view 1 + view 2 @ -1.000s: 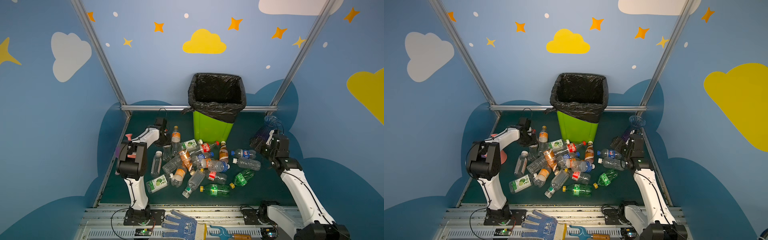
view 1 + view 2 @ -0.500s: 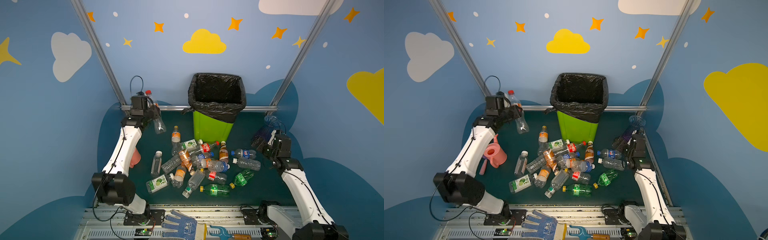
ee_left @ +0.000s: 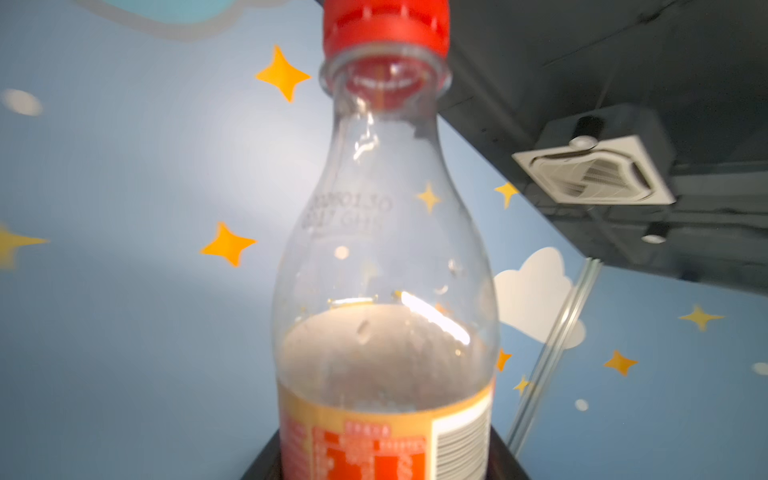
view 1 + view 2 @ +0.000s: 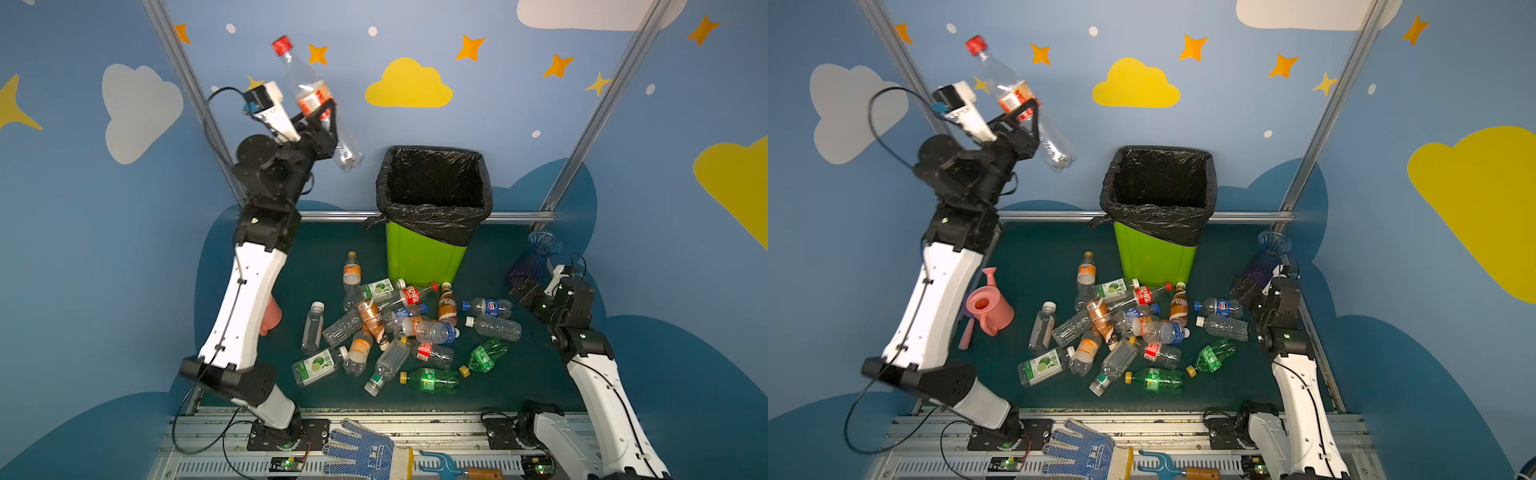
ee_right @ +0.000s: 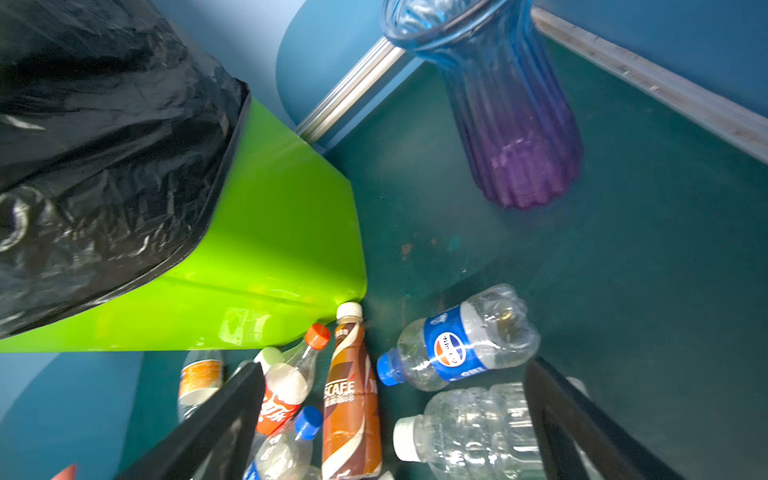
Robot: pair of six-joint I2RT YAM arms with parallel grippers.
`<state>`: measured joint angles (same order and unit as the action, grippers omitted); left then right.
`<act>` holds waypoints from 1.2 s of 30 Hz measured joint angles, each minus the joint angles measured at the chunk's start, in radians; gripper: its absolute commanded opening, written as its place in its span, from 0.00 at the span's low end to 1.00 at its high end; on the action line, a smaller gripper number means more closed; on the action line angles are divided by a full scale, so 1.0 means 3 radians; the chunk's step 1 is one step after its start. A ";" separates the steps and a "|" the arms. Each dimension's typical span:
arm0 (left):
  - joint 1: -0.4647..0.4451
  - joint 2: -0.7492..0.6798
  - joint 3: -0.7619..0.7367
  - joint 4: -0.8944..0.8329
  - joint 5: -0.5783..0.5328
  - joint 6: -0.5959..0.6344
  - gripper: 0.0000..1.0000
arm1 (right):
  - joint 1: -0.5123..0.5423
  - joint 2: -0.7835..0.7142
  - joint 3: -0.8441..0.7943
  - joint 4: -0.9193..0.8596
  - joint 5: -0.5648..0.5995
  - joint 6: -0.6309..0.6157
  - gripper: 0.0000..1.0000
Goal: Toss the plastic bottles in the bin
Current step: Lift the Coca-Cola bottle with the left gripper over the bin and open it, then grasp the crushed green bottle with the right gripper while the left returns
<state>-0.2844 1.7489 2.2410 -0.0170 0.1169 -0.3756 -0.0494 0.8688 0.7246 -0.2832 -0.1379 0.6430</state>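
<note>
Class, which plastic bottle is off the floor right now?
The red-capped bottle with the orange label, raised in the left end effector; the other bottles all rest on the green floor.

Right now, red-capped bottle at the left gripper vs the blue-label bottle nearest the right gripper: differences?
The red-capped bottle is aloft in the left gripper, cap up; the blue-label bottle lies on its side on the mat. The red-capped bottle's label is orange-red; the blue-label bottle has a blue cap. Both clear plastic.

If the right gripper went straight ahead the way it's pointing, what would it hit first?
Probably the clear white-capped bottle ahead of the right gripper, with the Pepsi bottle just beyond; depth is unclear.
</note>
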 measured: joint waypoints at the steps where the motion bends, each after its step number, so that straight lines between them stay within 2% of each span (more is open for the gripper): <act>1: -0.0107 0.0356 0.0451 -0.0158 0.0031 0.0009 0.64 | 0.0000 0.0042 0.0001 0.0009 -0.0065 0.0020 0.96; 3: -0.0318 0.1266 0.1673 -0.0570 0.0057 0.0065 0.82 | -0.0001 0.0175 0.0079 -0.0066 -0.0191 0.0008 0.96; 4: -0.0394 0.1623 0.2140 -0.0730 0.0075 0.0074 0.86 | -0.0001 0.0224 0.0134 -0.0131 -0.0223 -0.0015 0.96; 5: -0.0463 0.1840 0.2288 -0.0846 0.0085 0.0058 0.92 | -0.0003 0.0266 0.0210 -0.0217 -0.0243 -0.0056 0.96; 6: -0.0526 0.1897 0.2168 -0.0973 0.0099 0.0051 1.00 | -0.0003 0.0268 0.0267 -0.0291 -0.0240 -0.0081 0.96; 9: -0.0599 0.1733 0.1517 -0.1050 0.0094 0.0065 1.00 | -0.0009 0.0092 0.0313 -0.0375 -0.0150 -0.0141 0.96; 11: -0.0598 0.1410 0.0978 -0.0982 0.0051 0.0137 1.00 | -0.0020 -0.0107 0.0275 -0.0383 -0.0089 -0.0155 0.96; 13: -0.0596 0.1067 0.0657 -0.0866 0.0013 0.0229 1.00 | -0.0027 -0.0253 0.0221 -0.0384 -0.0052 -0.0151 0.96; 17: -0.0615 0.0333 0.0441 -0.0581 -0.0006 0.0436 1.00 | -0.0029 -0.0284 0.0127 -0.0395 -0.0001 -0.0118 0.96; 20: -0.0652 -0.0254 0.0102 -0.0295 -0.0025 0.0577 1.00 | -0.0029 -0.0196 0.0039 -0.0453 0.0036 -0.0064 0.96; 25: -0.0650 -0.1167 -0.1278 0.0212 -0.0263 0.0778 1.00 | -0.0029 -0.0164 -0.0031 -0.0623 0.0113 -0.0022 0.96; 30: -0.0483 -0.1486 -0.2539 0.0226 -0.0551 0.0828 1.00 | -0.0043 -0.0168 -0.0085 -0.0721 0.0158 0.0045 0.96; 36: 0.0033 -0.1729 -0.3637 -0.0165 -0.0670 0.0554 1.00 | -0.0033 -0.0145 -0.0443 -0.0539 -0.0170 0.0256 0.94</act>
<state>-0.2745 1.2301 1.1500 -0.0666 -0.0841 -0.2092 -0.0593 0.8253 0.5919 -0.4450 -0.1890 0.7197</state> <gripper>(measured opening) 0.997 0.940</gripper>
